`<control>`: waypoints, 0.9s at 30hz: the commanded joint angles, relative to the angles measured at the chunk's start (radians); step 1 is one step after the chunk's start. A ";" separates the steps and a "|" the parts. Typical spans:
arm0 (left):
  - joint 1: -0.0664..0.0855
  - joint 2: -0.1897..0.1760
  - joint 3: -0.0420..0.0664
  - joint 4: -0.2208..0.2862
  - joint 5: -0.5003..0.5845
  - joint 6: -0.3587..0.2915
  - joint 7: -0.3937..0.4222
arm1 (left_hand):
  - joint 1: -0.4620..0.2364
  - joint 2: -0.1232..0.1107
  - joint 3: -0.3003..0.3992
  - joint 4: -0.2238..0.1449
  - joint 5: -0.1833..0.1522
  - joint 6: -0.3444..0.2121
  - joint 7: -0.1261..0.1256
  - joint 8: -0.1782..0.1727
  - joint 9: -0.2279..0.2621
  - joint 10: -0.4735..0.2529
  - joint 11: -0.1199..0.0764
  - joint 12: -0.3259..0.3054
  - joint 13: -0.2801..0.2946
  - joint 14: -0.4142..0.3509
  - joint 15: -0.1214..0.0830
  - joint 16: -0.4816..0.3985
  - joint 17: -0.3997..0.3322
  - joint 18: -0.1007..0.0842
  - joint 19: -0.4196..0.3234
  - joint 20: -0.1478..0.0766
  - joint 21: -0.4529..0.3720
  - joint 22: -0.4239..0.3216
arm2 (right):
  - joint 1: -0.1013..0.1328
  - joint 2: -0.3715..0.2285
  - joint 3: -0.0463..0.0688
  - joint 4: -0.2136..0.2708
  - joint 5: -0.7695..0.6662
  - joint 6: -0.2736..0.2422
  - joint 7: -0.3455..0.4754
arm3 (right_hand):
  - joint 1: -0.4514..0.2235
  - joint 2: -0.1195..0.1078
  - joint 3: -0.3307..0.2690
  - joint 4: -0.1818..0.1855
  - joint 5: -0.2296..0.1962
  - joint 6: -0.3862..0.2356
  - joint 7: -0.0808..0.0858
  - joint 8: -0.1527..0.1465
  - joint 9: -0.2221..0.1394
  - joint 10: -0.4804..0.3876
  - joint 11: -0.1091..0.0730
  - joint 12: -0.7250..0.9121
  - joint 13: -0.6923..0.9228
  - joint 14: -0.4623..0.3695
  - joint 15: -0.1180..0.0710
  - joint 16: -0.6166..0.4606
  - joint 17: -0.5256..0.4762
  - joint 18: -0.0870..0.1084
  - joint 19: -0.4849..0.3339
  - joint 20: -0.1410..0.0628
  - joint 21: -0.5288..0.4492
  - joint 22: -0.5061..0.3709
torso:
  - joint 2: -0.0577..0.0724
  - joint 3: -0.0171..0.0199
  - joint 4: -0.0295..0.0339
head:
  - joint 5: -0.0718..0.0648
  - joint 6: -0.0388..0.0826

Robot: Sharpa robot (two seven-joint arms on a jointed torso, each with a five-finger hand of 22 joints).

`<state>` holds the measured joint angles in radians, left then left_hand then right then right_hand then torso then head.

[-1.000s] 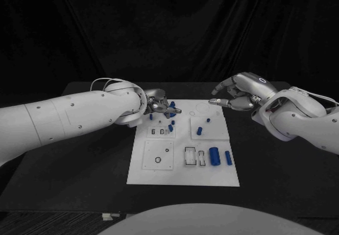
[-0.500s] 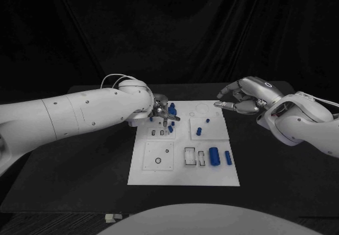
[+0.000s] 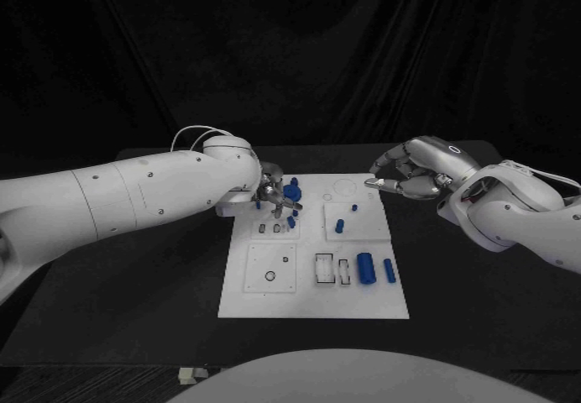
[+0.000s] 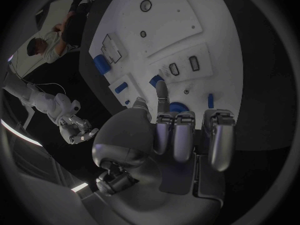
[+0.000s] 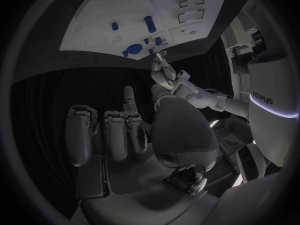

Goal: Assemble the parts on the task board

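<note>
The white task board [image 3: 315,298] lies in the middle of the black table. Several blue parts are on it: a larger round one [image 3: 292,191] at the upper left, a small one [image 3: 342,224] near the middle, and two cylinders [image 3: 367,269] at the lower right. My left hand [image 3: 276,195] hovers over the upper-left corner, its fingers [image 4: 161,92] apart beside the round blue part [image 4: 178,106], gripping nothing I can see. My right hand [image 3: 410,175] hangs off the board's upper-right corner, fingers curled in and empty.
Rectangular slots [image 3: 327,269] and round holes [image 3: 271,274] mark the lower half of the board. Bare black table [image 3: 484,285] stretches to both sides. The right wrist view shows the left hand [image 5: 164,67] below the board [image 5: 125,15].
My left hand still hovers over the upper-left parts. My right hand has sunk slightly and its fingers are still curled in.
</note>
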<state>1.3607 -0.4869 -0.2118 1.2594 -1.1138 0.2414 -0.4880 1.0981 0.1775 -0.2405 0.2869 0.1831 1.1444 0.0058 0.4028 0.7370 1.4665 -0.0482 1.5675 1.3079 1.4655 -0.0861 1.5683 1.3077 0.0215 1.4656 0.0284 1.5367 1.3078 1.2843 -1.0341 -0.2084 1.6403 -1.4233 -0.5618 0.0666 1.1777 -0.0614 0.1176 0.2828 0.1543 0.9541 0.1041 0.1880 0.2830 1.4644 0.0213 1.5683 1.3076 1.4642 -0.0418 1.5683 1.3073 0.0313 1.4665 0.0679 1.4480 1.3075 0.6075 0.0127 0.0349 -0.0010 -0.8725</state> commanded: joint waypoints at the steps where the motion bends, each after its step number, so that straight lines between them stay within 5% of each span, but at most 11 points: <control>1: 0.001 0.007 0.001 -0.005 -0.002 0.026 -0.003 | 0.010 -0.004 0.009 -0.003 0.011 -0.019 0.002 -0.004 0.013 0.104 -0.005 0.003 0.263 0.105 -0.008 0.003 0.263 0.001 0.038 -0.008 -0.005 0.183 | -0.003 0.000 0.001 -0.001 0.000 0.010 -0.004 | 0.001 0.012 0.004 0.001 0.004 0.005 0.001 0.002 0.002 0.106 0.008 0.003 0.263 0.107 0.008 0.003 0.263 0.001 0.043 0.005 -0.007 0.221 | -0.001 -0.0024 0.0010 | -0.003 0.000; 7: 0.001 0.017 0.001 -0.018 -0.002 0.033 0.009 | 0.022 -0.003 0.024 -0.003 0.032 -0.059 0.021 -0.071 0.004 0.104 0.011 0.003 0.263 0.105 0.005 0.003 0.263 0.005 0.023 0.002 -0.016 0.168 | -0.004 0.002 0.001 -0.002 0.000 0.014 -0.008 | 0.003 0.013 0.005 0.000 0.006 0.005 0.001 0.001 0.002 0.106 0.008 0.003 0.263 0.107 0.008 0.003 0.263 0.002 0.040 0.006 -0.011 0.220 | -0.004 -0.0030 0.0001 | 0.000 0.000; 27: -0.013 0.045 0.001 -0.055 -0.002 0.025 0.022 | 0.030 -0.005 0.034 -0.005 0.039 -0.054 0.027 -0.106 -0.014 0.104 0.017 0.003 0.263 0.105 0.011 0.003 0.263 0.008 0.014 0.009 -0.023 0.158 | -0.006 0.007 0.001 -0.008 0.000 0.022 -0.011 | 0.006 0.013 0.004 -0.001 0.006 0.007 0.002 0.001 0.003 0.106 0.009 0.003 0.263 0.107 0.008 0.003 0.263 0.006 0.031 0.006 -0.030 0.214 | -0.008 -0.0042 0.0012 | 0.014 0.000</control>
<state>1.3505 -0.4451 -0.2120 1.2043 -1.1159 0.2602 -0.4820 1.1209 0.1739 -0.2119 0.2799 0.2168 1.0913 0.0269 0.3008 0.7238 1.4661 -0.0412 1.5674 1.3078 1.4690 -0.0820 1.5683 1.3075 0.0216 1.4656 0.0286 1.5200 1.3076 1.2811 -1.0274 -0.2082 1.6328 -1.4226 -0.5475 0.0649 1.1817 -0.0575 0.1175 0.2828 0.1583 0.9540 0.1041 0.1879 0.2857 1.4679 0.0247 1.5683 1.3075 1.4654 -0.0405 1.5682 1.3073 0.0314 1.4665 0.0679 1.4213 1.3080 0.6003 0.0089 0.0362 0.0127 -0.8725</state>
